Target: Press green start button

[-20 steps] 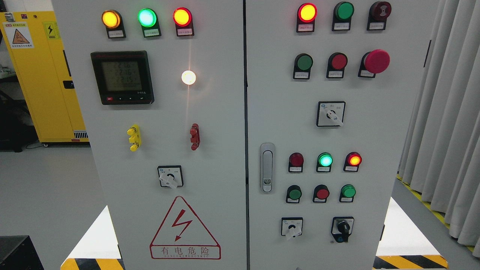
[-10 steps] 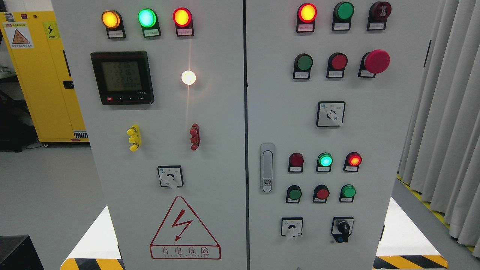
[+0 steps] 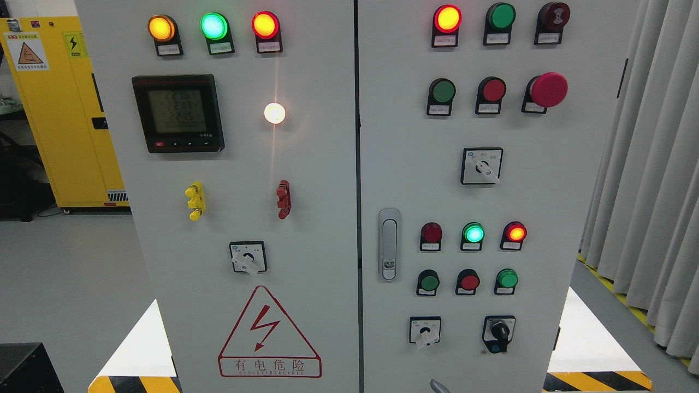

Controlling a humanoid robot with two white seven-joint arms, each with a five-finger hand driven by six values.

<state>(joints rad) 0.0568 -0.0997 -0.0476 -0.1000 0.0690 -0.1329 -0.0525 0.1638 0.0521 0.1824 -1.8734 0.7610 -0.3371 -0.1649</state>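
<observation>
A grey fingertip (image 3: 437, 386) pokes up at the cabinet's bottom edge, right door; which hand, how open, I can't tell. Likely target, green button (image 3: 429, 282), lower-left of right door, straight above it. Other green buttons exist; labels unreadable.

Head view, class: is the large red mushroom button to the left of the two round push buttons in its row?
No: the red mushroom button sits at the right end, beyond the green button and red button.

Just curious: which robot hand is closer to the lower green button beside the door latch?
Right. Only a grey tip of the right hand shows, at the bottom edge below the green button; the left hand is out of view.
</observation>
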